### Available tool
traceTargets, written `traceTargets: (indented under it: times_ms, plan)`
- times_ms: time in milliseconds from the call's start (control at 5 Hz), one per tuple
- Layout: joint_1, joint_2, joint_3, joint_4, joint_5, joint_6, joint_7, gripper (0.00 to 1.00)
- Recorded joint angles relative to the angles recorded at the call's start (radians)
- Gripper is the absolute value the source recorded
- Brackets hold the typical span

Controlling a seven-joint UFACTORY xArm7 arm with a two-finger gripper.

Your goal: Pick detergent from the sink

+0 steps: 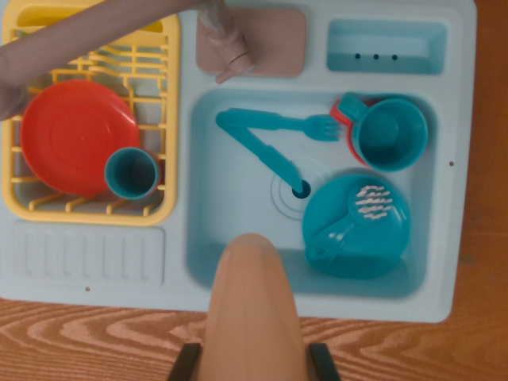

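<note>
1. A yellow dish rack (48, 208) is seen at the wrist view's left, set on the light blue toy sink unit (95, 262).
2. An orange plate (71, 136) is held in the rack, and a teal cup (132, 173) is stood just beside the plate's lower right edge, overlapping it.
3. A grey-pink faucet (226, 40) is mounted above the basin, with its spout swung left over the dish rack.
4. A teal fork (278, 123) and a second teal utensil (266, 155) are laid in the basin (214, 230), crossing near their handles.
5. The tan detergent bottle (254, 313) is shown large at the bottom centre, between the two dark fingers (184, 367) of the gripper (254, 367). The fingers are spread to the bottle's width and pressed against its sides; the bottle is seen raised over the basin's near edge.
6. A teal lid-like dish (357, 226) is placed in the basin's lower right.
7. A teal mug (389, 133) is set above it, over a red item (347, 111).
8. A small recessed tray (386, 46) is moulded at the unit's upper right.
</note>
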Motion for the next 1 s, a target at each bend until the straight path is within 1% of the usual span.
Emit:
traceTargets:
  times_ms: [200, 400, 1000]
  plan:
    - [0.0, 0.0, 0.0, 0.0, 0.0, 0.0, 0.0, 1.0]
    - [0.0, -0.002, 0.0, 0.008, -0.0002, 0.01, 0.0, 1.0]
    - [0.0, -0.003, 0.0, 0.01, -0.0003, 0.013, 0.0, 1.0]
